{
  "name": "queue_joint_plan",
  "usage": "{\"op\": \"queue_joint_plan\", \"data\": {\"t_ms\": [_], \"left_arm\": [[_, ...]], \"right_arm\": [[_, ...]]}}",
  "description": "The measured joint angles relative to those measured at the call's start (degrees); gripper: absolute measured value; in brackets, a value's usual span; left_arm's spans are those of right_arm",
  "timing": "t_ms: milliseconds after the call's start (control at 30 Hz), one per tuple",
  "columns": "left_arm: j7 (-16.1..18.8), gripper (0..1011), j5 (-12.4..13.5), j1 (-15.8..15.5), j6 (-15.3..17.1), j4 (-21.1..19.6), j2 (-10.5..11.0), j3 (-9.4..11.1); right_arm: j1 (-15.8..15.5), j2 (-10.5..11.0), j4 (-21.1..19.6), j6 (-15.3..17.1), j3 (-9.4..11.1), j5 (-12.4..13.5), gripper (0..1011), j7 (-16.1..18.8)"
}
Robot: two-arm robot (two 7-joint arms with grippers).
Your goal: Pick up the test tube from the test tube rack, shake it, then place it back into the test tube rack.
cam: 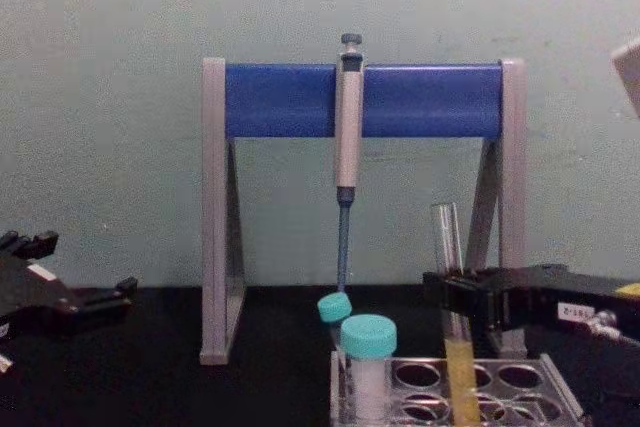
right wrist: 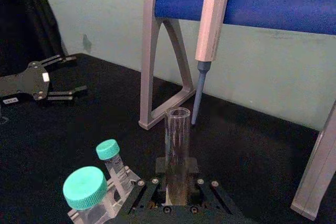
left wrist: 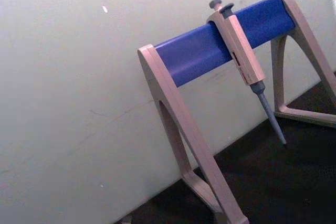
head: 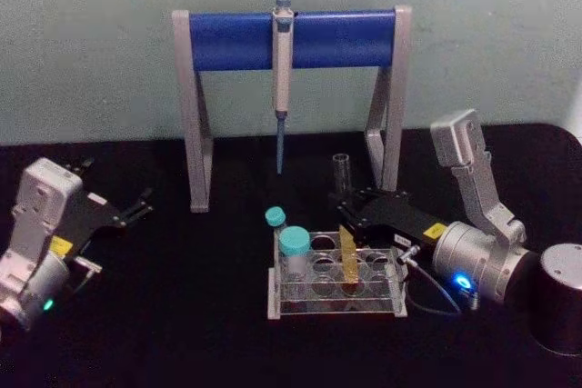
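The test tube point(head: 344, 177) is a clear, capless glass tube with yellow liquid low down. It stands slightly tilted, its lower end inside a hole of the clear test tube rack point(head: 335, 310). My right gripper point(head: 345, 212) reaches in from the right and is shut on the tube's middle, just above the rack. The chest view shows the test tube point(cam: 446, 237) rising above the right gripper point(cam: 451, 295) and the yellow liquid dropping into the rack point(cam: 523, 377). My left gripper point(head: 138, 206) rests open at the far left of the table, well away from the rack.
Two teal-capped vials point(head: 294, 244) stand in the rack's left end. Behind the rack is a grey-and-blue pipette stand point(head: 227, 41) with a grey pipette point(head: 282, 70) hanging tip down, close behind the tube. Black tabletop lies between the two arms.
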Motion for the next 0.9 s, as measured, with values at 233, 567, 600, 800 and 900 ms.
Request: {"op": "queue_joint_plan", "data": {"t_ms": [233, 567, 600, 800, 900], "left_arm": [[0.0, 1010, 0.0, 0.0, 0.0, 0.0, 0.0, 0.0], [0.0, 1010, 0.0, 0.0, 0.0, 0.0, 0.0, 0.0], [0.0, 1010, 0.01, 0.0, 0.0, 0.0, 0.0, 0.0], [0.0, 1010, 0.0, 0.0, 0.0, 0.0, 0.0, 0.0], [0.0, 1010, 0.0, 0.0, 0.0, 0.0, 0.0, 0.0]], "right_arm": [[0.0, -0.01, 0.0, -0.01, 0.0, 0.0, 223, 0.0], [0.0, 0.0, 0.0, 0.0, 0.0, 0.0, 222, 0.01], [0.0, 0.0, 0.0, -0.02, 0.0, 0.0, 222, 0.01], [-0.55, 0.32, -0.18, -2.66, 0.11, -1.16, 222, 0.4], [-1.1, 0.42, -0.51, -4.04, 0.58, -1.37, 222, 0.58]]}}
